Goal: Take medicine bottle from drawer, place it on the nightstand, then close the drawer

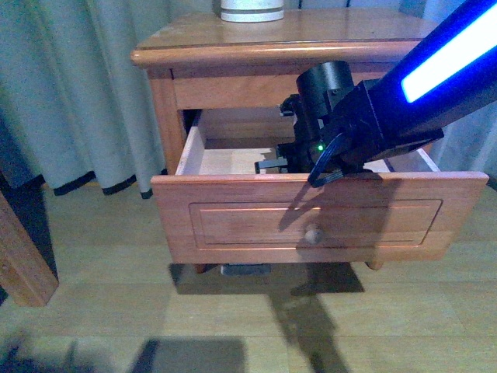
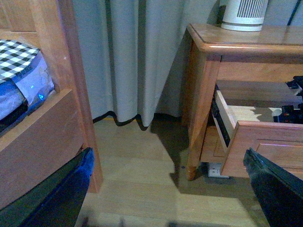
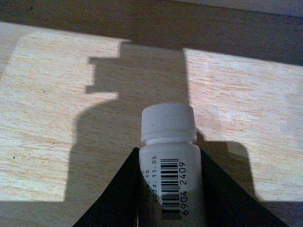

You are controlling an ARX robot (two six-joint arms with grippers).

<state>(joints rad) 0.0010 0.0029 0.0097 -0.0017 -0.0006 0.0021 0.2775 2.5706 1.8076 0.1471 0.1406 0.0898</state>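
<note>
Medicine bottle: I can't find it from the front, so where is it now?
Right wrist view shows the medicine bottle clamped in the right gripper, inside the open drawer, over its pale floor.

Domestic bedroom: orange-brown wooden nightstand (image 1: 326, 35) near a wooden bed frame (image 2: 64, 71) carrying black-and-white checked bedding (image 2: 19, 52), pale floor-length curtains (image 2: 128, 56) behind, light wood-plank floor (image 2: 142, 165) beneath.

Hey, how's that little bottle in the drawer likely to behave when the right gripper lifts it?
Probably stiff: the bottle looks like hard plastic and shows no denting between the fingers. Its smooth round body may slip or twist in the grip; the ribbed cap would hold better. Set down on its side, it could roll.
</note>
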